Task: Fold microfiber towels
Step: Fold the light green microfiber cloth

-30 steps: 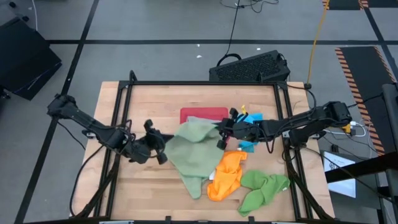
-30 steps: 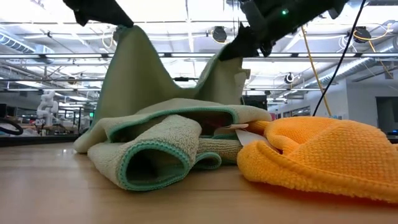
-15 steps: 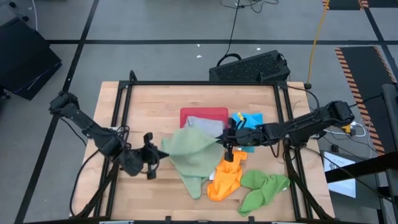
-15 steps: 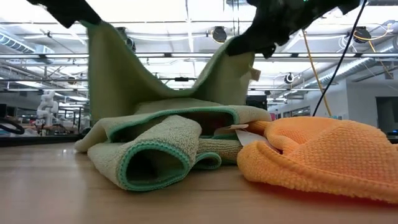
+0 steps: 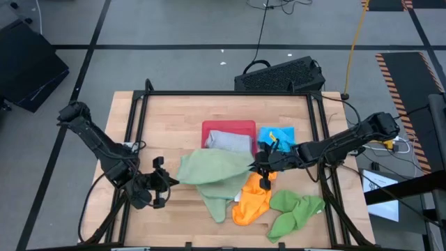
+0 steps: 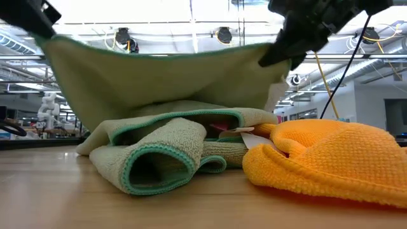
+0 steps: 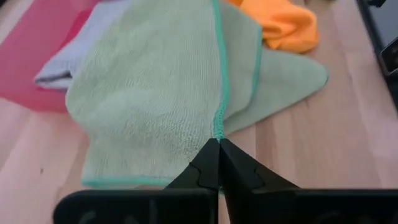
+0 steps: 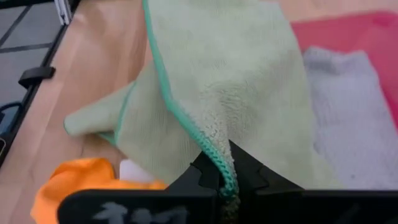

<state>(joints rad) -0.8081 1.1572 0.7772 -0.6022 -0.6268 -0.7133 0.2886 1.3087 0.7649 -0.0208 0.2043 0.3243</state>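
Seen from above, the left claw (image 5: pixel 162 183) at 9 o'clock of the cloth pile and the right claw (image 5: pixel 260 166) at 3 o'clock each pinch a corner of one sage green towel (image 5: pixel 212 168), held stretched between them above the worktop (image 5: pixel 167 118). A second sage green towel (image 6: pixel 162 152) lies rumpled beneath it. The orange towel (image 5: pixel 253 197) and bright green towel (image 5: pixel 294 210) lie toward 5 o'clock. The grey-blue towel (image 5: pixel 228 141) rests in the red tray (image 5: pixel 226 127) at 12 o'clock, with the bright blue towel (image 5: pixel 279 134) just beside it.
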